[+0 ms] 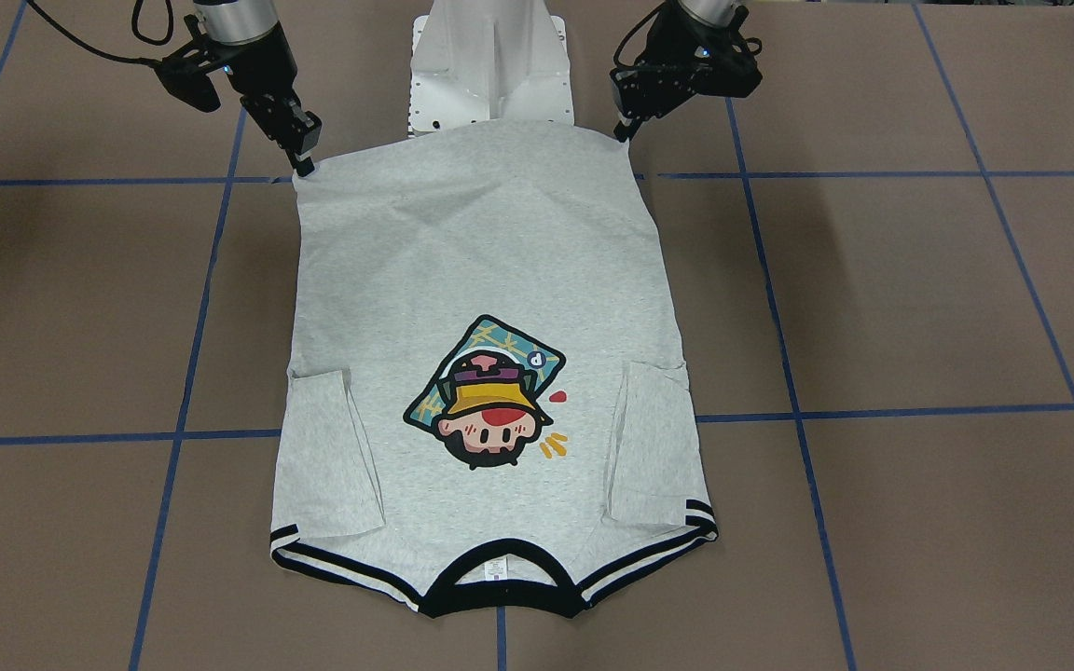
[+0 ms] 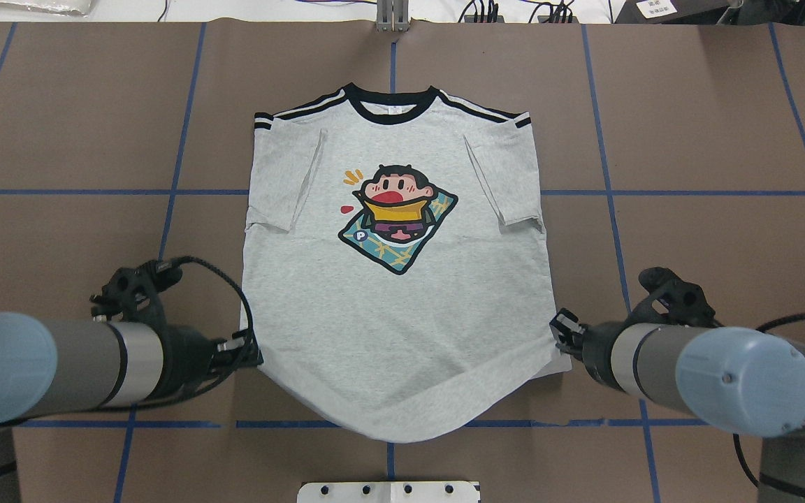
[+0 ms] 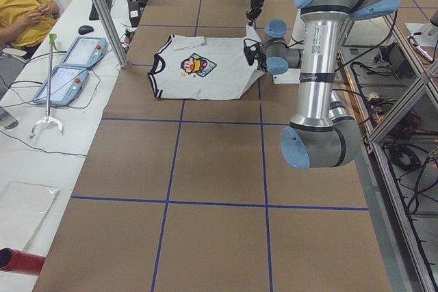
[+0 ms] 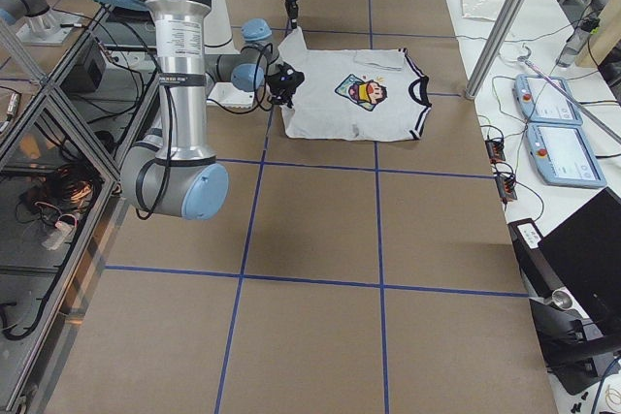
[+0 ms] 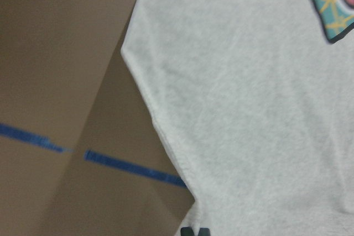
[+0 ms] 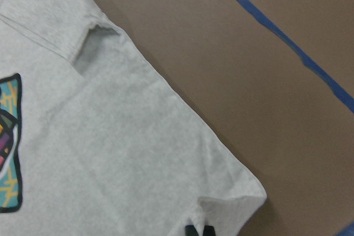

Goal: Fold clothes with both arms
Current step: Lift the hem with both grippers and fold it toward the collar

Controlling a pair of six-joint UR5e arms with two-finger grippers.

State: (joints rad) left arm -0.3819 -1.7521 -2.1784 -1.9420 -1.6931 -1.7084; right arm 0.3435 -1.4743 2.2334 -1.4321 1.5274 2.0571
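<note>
left arm (image 2: 74,370), right arm (image 2: 650,363): grey tubes | light-blue joint caps | silver wrists | black cables

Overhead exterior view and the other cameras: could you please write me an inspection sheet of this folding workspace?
Surface: brown table marked with a blue tape grid.
Job's things: grey T-shirt lies print up, sleeves folded in, collar away from the robot; the hem corners are raised and the middle of the hem sags.
Clutter: nothing seen.
Grippers: left gripper and right gripper each have their jaws shut on a hem corner.
Cables: black cable loops from the left wrist, close to the shirt's edge.
Surroundings: seated person in yellow and two teach pendants on the side bench.
</note>
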